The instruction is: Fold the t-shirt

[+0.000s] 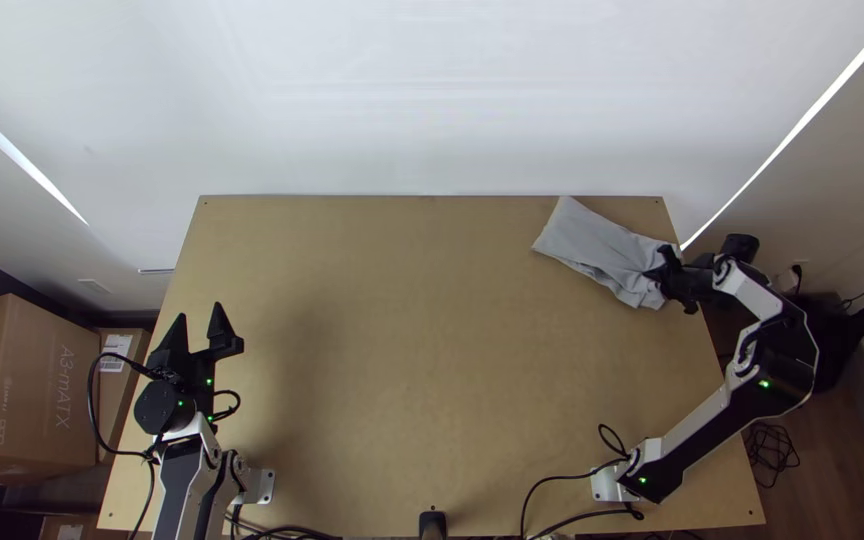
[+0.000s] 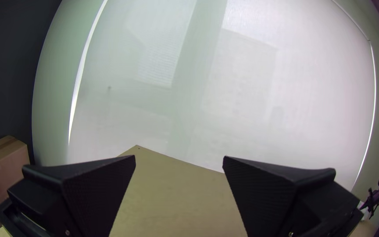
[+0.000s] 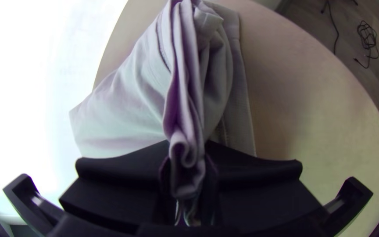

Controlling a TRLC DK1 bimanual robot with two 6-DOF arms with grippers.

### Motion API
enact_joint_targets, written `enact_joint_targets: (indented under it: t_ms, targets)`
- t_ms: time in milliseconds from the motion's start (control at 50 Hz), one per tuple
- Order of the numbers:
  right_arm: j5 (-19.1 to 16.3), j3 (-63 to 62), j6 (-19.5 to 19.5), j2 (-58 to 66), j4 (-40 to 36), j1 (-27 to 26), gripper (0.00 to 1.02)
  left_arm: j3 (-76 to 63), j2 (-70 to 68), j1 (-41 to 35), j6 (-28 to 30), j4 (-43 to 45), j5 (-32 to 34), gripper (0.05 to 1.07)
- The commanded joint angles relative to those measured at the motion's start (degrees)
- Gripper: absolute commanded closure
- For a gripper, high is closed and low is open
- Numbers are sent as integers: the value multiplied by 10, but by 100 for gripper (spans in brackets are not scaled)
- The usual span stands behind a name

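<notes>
Shirt (image 1: 582,240): grey, in layers at the far right corner of the worktop (image 1: 402,350), bunched at one end
Right pincer (image 1: 658,276): pinching a gathered fold of that end
Left pincer (image 1: 199,314): spread wide, by the left edge

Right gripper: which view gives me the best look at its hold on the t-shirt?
The right wrist view: close up, the right gripper pinches bunched folds of the t-shirt between its fingers. The top view shows it from above, holding one end near the table's right edge; the left wrist view shows it small and far off.
</notes>
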Motion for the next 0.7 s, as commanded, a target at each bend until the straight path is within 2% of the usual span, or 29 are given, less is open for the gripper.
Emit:
enact_joint_targets:
  t_ms: [0, 40, 60, 260, 380, 520, 680]
  targets:
    - [12, -31, -9, -36, -1, -26, 46, -21, -11, -3, -11, 5, -5, 10]
    - [13, -39, -15, -48, -2, -33, 9, -24, -13, -3, -11, 5, -5, 10]
    - [15, -41, -18, -54, -4, -36, 3, -25, -14, -3, -11, 5, -5, 10]
    - [23, -88, -58, -163, -5, -78, 3, -33, -38, -8, -18, 5, -5, 10]
    - [42, -119, -103, -254, -5, -104, 3, -39, -59, -18, -21, 5, -5, 10]
    - [72, -172, -157, -388, -4, -115, 3, -44, -87, -23, -21, -2, -5, 10]
    - [99, -251, -204, -581, 7, -109, 3, -48, -180, -27, -21, -73, -5, 10]
